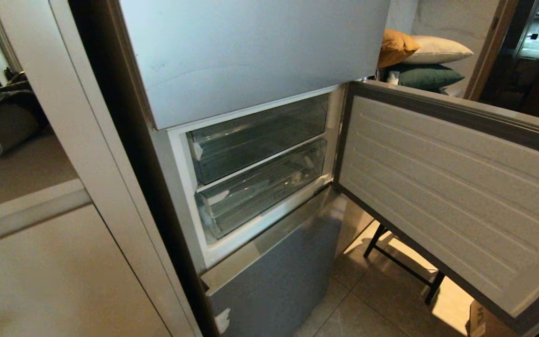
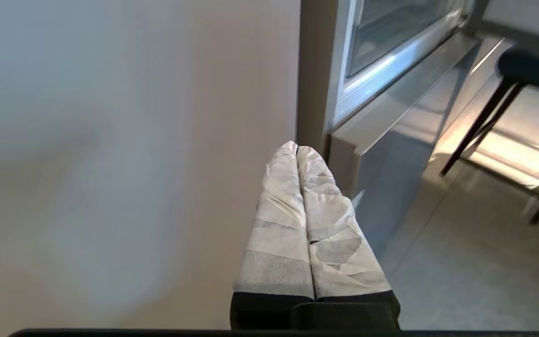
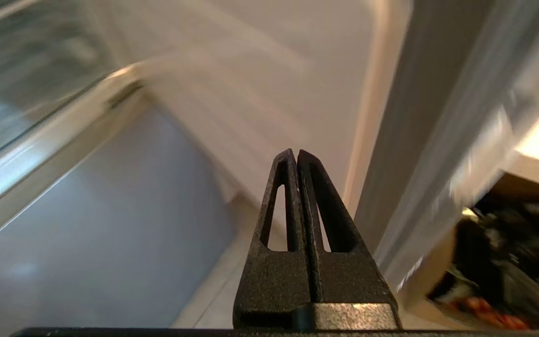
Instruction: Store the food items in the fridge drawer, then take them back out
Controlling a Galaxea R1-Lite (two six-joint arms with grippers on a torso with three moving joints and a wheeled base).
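Cushions (image 1: 421, 58) stacked behind, stool (image 1: 403, 264) below door.

Silver-grey fridge (image 1: 251, 56), clear drawers (image 1: 260, 187) — white-wrapped left fingers (image 2: 279, 224), black right fingers (image 3: 283, 210).

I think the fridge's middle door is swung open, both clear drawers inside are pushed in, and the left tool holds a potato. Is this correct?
Not fully. The left tool holds no potato: in the left wrist view its wrapped fingers are pressed together with nothing between them. The rest is right: the head view shows the middle door swung open and both the upper clear drawer and the lower clear drawer pushed in.
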